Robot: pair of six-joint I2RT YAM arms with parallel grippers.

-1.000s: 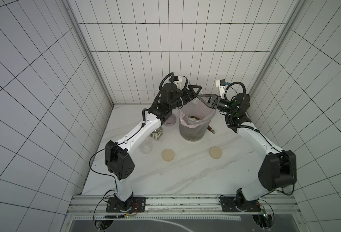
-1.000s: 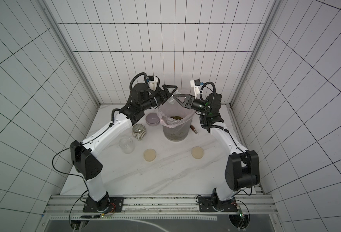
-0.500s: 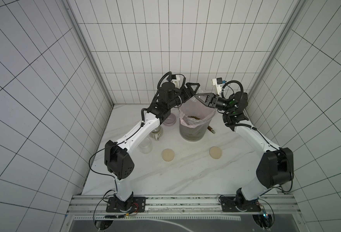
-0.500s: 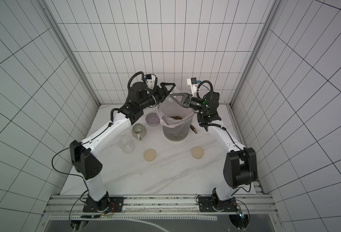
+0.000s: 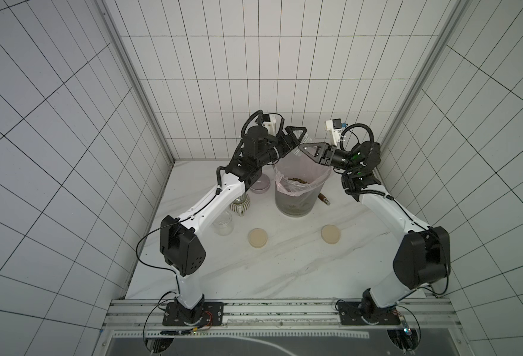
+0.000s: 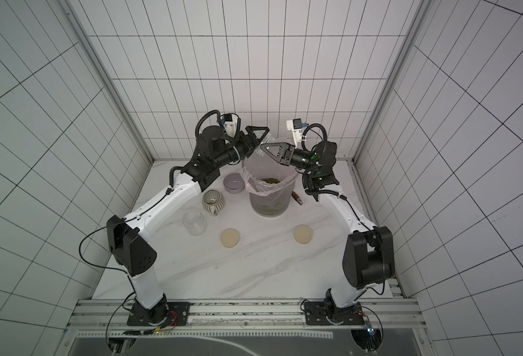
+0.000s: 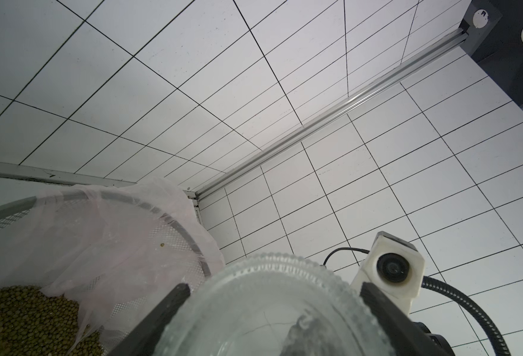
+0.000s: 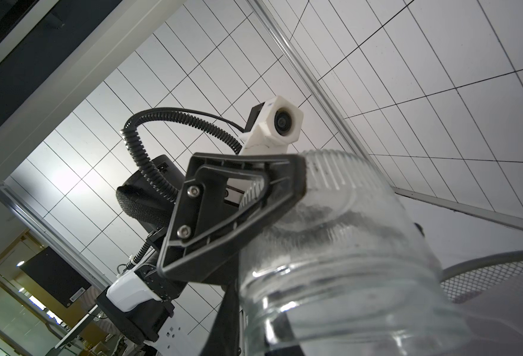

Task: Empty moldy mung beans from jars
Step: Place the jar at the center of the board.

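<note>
In wrist views, left fingers point(image 8: 189, 212) clamping jar point(image 8: 346, 246)

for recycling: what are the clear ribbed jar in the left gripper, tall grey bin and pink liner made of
Clear ribbed jar: likely glass, glossy, thick moulded ridges. Tall grey bin: looks metal mesh, grid holes. Pink liner: thin plastic film, translucent, crinkled.

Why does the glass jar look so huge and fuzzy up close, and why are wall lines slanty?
Left wrist view: the jar sits almost against the lens, so it looms soft-edged. Right wrist view: its near rim smears. In both top views the wide lens fans the wall tiles outward.
</note>
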